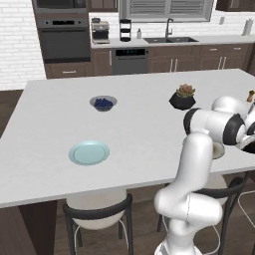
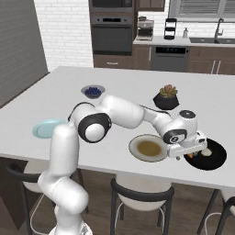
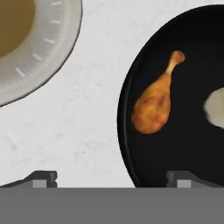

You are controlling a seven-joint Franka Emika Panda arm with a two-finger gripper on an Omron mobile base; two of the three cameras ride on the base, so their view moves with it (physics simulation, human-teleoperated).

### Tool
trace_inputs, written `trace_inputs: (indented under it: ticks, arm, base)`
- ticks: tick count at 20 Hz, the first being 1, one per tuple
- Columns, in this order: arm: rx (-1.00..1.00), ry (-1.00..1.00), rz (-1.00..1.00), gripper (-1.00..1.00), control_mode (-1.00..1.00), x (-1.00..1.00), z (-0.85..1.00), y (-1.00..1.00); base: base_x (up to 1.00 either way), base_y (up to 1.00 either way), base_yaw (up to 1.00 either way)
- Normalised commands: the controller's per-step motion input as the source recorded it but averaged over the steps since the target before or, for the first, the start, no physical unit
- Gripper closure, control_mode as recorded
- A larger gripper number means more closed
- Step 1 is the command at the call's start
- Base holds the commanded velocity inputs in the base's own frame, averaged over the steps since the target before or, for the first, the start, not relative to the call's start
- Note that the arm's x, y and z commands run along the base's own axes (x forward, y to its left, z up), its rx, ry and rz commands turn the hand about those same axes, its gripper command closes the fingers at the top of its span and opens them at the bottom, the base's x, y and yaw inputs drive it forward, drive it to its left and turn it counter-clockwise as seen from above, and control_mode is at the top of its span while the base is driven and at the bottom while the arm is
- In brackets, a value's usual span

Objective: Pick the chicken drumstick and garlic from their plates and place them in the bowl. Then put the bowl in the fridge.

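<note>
Your gripper [image 3: 111,177] stands wide open with nothing in it, over the bowl's [image 3: 131,144] rim. In the hand view the drumstick [image 3: 154,103] lies inside the bowl, bone tip toward 1 o'clock, and the garlic [image 3: 215,108] sits at 3 o'clock from it, apart. The grey-rimmed plate [image 3: 57,48] is at 10 o'clock. You have no readable writing anywhere.

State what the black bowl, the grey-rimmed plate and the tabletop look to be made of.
Black bowl: probably glazed ceramic or plastic; uniformly dark, with a faint sheen along its rim.
Grey-rimmed plate: looks like glazed stoneware; speckled pale rim, olive-brown centre.
Tabletop: seems polished stone or a marble-look laminate; white with faint grey veining.
</note>
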Motion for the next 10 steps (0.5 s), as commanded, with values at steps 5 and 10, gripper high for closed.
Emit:
trace_inputs:
  ticks: [5, 10]
  arm:
    - [0.0, 0.0, 0.08, -1.0, -1.0, 0.24, -0.1, -0.43]
    - [0.0, 0.02, 0.05, -1.0, -1.0, 0.05, -0.41, -0.16]
  base:
    - [0.0, 0.0, 0.0]
    - [0.0, 0.0, 0.0]
